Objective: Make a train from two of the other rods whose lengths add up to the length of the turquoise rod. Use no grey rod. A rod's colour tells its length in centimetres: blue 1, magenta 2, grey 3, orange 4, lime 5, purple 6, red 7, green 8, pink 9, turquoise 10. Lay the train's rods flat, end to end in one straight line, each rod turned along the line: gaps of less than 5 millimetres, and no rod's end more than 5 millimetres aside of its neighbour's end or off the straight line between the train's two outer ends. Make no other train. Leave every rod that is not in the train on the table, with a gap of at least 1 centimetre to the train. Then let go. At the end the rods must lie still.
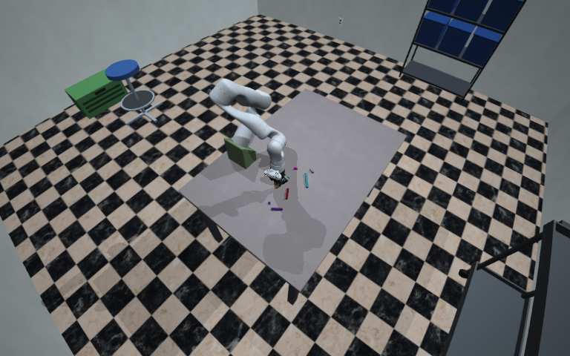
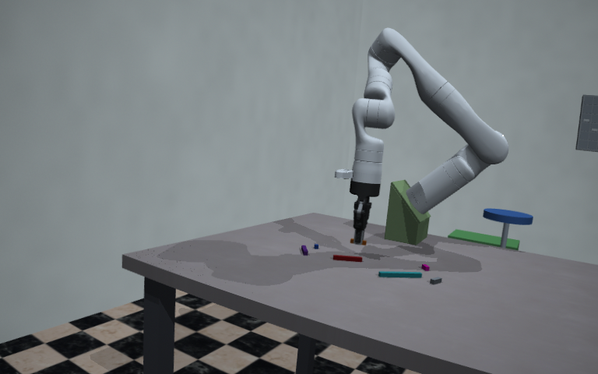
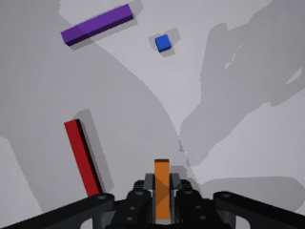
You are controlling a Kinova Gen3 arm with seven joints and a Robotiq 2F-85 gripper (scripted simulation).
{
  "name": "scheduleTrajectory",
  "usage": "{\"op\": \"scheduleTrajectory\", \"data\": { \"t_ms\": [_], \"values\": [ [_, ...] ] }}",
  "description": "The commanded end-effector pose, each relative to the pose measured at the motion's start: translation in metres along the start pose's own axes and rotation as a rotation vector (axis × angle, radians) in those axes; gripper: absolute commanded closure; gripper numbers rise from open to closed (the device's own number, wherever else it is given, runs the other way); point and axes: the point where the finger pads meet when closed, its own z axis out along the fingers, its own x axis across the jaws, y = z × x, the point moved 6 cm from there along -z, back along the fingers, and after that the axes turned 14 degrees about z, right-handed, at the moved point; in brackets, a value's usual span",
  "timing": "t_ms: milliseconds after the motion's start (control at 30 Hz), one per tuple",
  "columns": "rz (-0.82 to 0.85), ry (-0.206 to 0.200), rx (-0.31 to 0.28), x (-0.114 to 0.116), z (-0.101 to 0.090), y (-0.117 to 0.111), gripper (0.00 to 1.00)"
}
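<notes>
My gripper (image 2: 359, 241) (image 3: 161, 186) points down and is shut on the orange rod (image 1: 276, 185) (image 2: 351, 241) (image 3: 162, 205), which is level and low over the table; whether it touches the top I cannot tell. The purple rod (image 1: 276, 208) (image 2: 304, 249) (image 3: 97, 25) lies flat, apart from the others. The red rod (image 1: 286, 193) (image 2: 347, 258) (image 3: 83, 157) lies flat, left of the gripper in the wrist view, at a different angle from the orange rod. The turquoise rod (image 1: 306, 179) (image 2: 399, 274) lies flat beyond the red one, outside the wrist view.
The blue rod (image 1: 269, 202) (image 2: 316, 246) (image 3: 163, 43) lies close to the purple rod. The magenta rod (image 1: 295, 167) (image 2: 424, 267) and the grey rod (image 1: 311, 170) (image 2: 435, 280) lie near one end of the turquoise rod. The green arm base (image 1: 240, 153) (image 2: 400, 220) stands behind the gripper.
</notes>
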Motion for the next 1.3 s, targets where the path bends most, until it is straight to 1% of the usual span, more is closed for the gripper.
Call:
{"op": "scheduleTrajectory", "data": {
  "t_ms": [0, 200, 1267],
  "values": [
    [-0.005, 0.009, -0.008, 0.0008, 0.0102, 0.0034, 0.95],
    [-0.005, 0.009, -0.008, 0.0008, 0.0165, 0.0035, 0.95],
    [-0.005, 0.009, -0.008, 0.0008, 0.0166, 0.0035, 0.95]
  ]
}}
